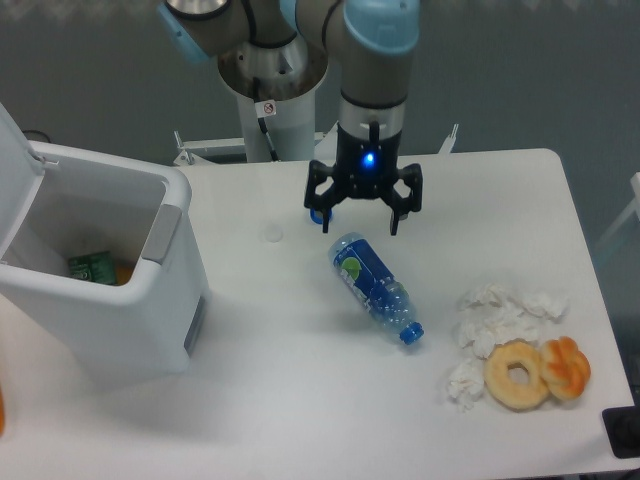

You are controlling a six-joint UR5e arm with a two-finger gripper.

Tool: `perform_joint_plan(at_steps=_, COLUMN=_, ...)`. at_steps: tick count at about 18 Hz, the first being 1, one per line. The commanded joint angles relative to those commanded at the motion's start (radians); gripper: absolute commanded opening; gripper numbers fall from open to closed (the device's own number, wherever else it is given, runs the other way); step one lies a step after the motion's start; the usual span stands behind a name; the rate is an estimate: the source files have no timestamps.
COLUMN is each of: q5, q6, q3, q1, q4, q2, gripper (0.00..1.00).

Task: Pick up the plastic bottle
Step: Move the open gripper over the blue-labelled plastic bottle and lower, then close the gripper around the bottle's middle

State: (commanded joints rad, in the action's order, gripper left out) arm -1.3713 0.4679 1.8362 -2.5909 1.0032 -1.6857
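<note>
Lying just below the wide-spread claw (363,224), the plastic bottle (375,286) sits untouched

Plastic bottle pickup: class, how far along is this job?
Done: nothing lifted; the plastic bottle lies on its side on the table. In hand: the tool hangs open just above the bottle's base end, holding nothing. Left: lowering around it, closing and lifting.

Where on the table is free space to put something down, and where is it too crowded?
The table is bare along its front edge, between the white bin and the crumpled tissues. It is also bare at the far right, past the open gripper. It is crowded by the plastic bottle, and around the tissues and doughnuts.
</note>
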Motion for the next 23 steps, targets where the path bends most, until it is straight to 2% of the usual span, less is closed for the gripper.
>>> perform_joint_plan(at_steps=3, q5=-0.020, q6=-0.072, q3=-0.018, q1=0.002, q4=-0.003, q2=-0.038, gripper=1.00)
perform_joint_plan(at_steps=5, q5=-0.078, q6=-0.158, q3=-0.038, q1=0.006, q4=-0.003, q2=-0.075, gripper=1.00)
perform_joint_plan(at_steps=10, q5=-0.115, q6=-0.235, q3=-0.129, q1=0.044, q4=0.006, q2=-0.167, gripper=1.00)
perform_joint_plan(at_steps=14, q5=-0.138, q6=-0.275, q3=-0.130, q1=0.044, q4=-0.002, q2=-0.222, gripper=1.00)
perform_joint_plan(at_steps=20, q5=-0.158, q6=-0.270, q3=-0.140, q1=0.037, q4=-0.005, q2=-0.244, gripper=1.00)
perform_joint_plan(at_steps=23, q5=-0.187, q6=-0.269, q3=-0.147, q1=0.035, q4=-0.008, q2=-0.284, gripper=1.00)
